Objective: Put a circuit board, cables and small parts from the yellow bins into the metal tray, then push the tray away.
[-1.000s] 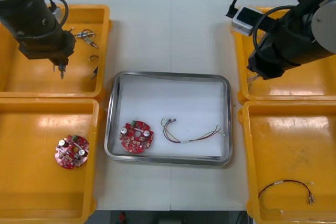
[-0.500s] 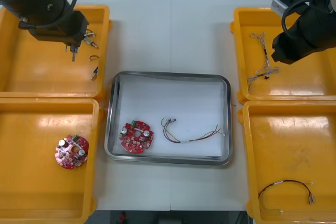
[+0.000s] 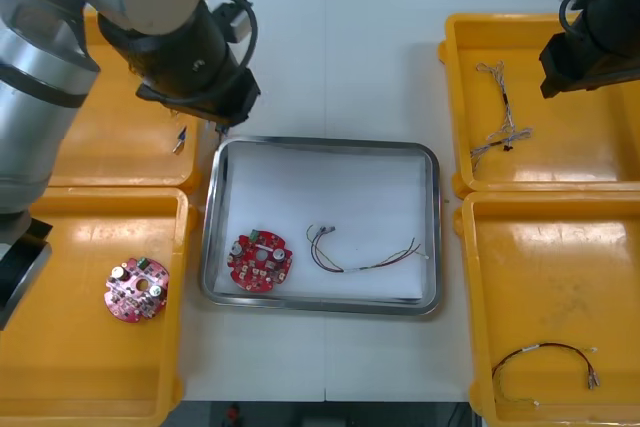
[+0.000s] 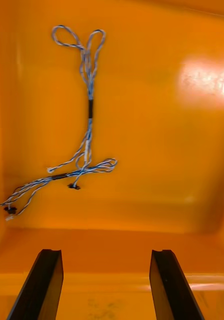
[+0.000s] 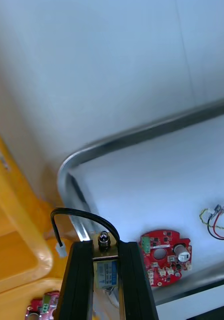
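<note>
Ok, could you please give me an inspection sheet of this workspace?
Surface: light table, metal tray in the middle.
Job's things: board and red-yellow cable in the tray; second board in near left bin.
Clutter: nothing seen.
Hands: left hand shut on small metal part near tray's far left corner; right hand open over far right bin.
Cables: blue-white cable in that bin; dark cable in near right bin.
Surroundings: grey floor with loose cables beyond the table.
</note>
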